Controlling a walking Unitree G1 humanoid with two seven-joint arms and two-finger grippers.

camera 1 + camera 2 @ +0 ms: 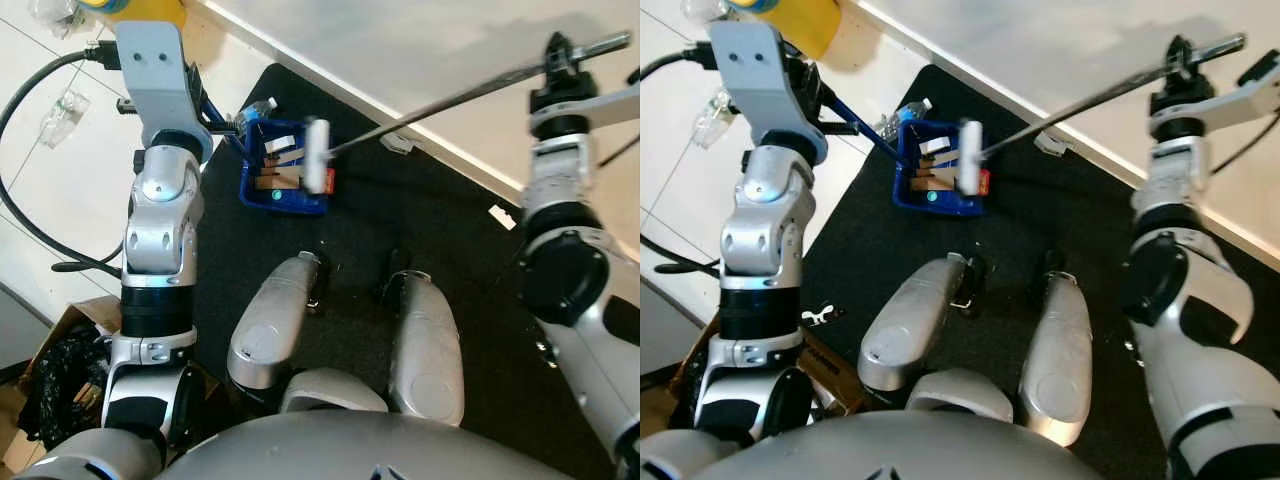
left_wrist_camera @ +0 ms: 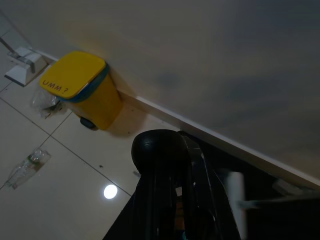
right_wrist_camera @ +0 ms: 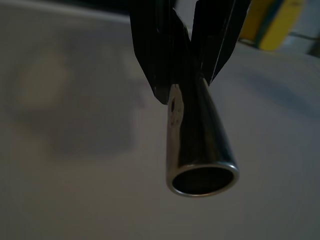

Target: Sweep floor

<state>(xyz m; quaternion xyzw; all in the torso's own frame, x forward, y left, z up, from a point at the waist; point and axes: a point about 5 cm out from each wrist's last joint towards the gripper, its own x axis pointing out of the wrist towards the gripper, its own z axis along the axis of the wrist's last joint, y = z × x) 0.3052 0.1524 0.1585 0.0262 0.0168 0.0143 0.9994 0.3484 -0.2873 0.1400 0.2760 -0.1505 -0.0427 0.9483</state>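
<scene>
broom [image 1: 318,155] head over blue dustpan [image 1: 283,178] near mat's [image 1: 400,240] wall edge.

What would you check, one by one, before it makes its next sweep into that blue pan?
1. Right gripper on the broom handle: ok, the fingers clamp the metal tube.
2. Left gripper on the dustpan handle: ok, the fingers hold it.
3. Broom head at the blue dustpan: ok, it sits at the pan's edge.
4. Scraps in the pan: ok, several pieces lie inside.
5. Litter left on the black mat: not ok, white scraps lie near the wall.
6. Plastic bottle beside the dustpan: not ok, still outside the pan.
</scene>
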